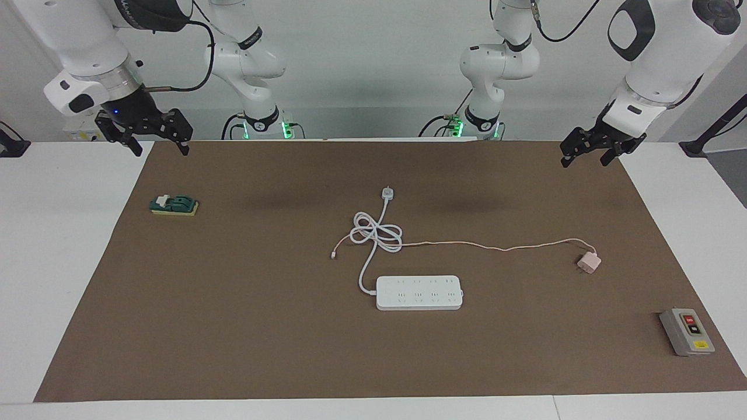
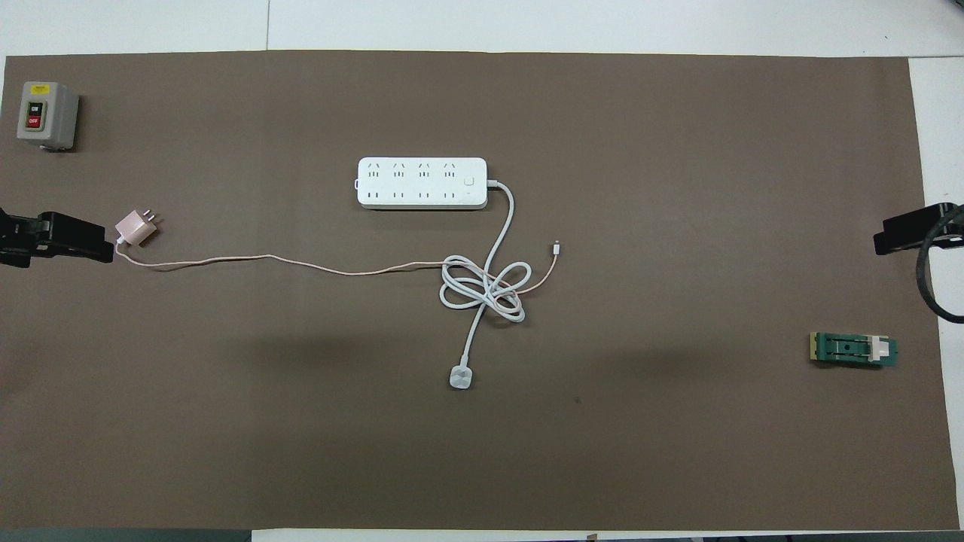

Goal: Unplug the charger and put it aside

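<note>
The charger (image 1: 588, 263) (image 2: 135, 228), a small pink cube with bare prongs, lies on the brown mat toward the left arm's end, apart from the white power strip (image 1: 419, 292) (image 2: 422, 183). Its thin pink cable (image 1: 496, 247) runs to the strip's coiled white cord (image 1: 376, 236). My left gripper (image 1: 585, 158) (image 2: 56, 237) hangs open and empty above the mat's edge at its own end, clear of the charger. My right gripper (image 1: 161, 150) (image 2: 911, 229) waits open and empty above the mat's edge at the right arm's end.
A grey on/off switch box (image 1: 686, 332) (image 2: 47, 114) stands farther from the robots than the charger. A green knife switch (image 1: 174, 205) (image 2: 853, 350) lies toward the right arm's end. The strip's white plug (image 1: 387, 193) lies loose on the mat.
</note>
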Robot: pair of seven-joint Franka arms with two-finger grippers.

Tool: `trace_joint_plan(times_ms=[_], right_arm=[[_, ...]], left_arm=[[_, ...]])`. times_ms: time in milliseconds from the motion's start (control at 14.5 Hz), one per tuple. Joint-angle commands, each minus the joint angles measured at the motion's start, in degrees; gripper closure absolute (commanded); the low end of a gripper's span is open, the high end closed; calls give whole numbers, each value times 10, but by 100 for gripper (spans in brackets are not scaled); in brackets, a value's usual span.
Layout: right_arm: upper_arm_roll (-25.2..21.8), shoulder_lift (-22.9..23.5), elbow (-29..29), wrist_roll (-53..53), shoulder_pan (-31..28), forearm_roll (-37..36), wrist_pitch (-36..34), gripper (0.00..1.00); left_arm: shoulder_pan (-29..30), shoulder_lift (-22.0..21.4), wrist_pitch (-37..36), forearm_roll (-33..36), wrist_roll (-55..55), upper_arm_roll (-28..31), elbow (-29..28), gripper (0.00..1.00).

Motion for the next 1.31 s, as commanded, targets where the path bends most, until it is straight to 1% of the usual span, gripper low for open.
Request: trace_joint_plan(times_ms=[0, 346, 760, 1244], right_arm=[[9, -11, -12, 5, -9, -14, -5, 0], [9, -11, -12, 5, -10, -14, -4, 0], [9, -11, -12, 4, -11, -14, -4, 0], [9, -11, -11, 4, -12, -14, -4, 0]], left_arm=[[-5, 4, 1, 5, 13, 2, 5, 0], [-7, 14, 4, 6, 8, 2, 9, 0], [15, 12, 4, -15, 7, -4, 8, 0], [15, 14, 4, -15, 7, -7, 8, 0]])
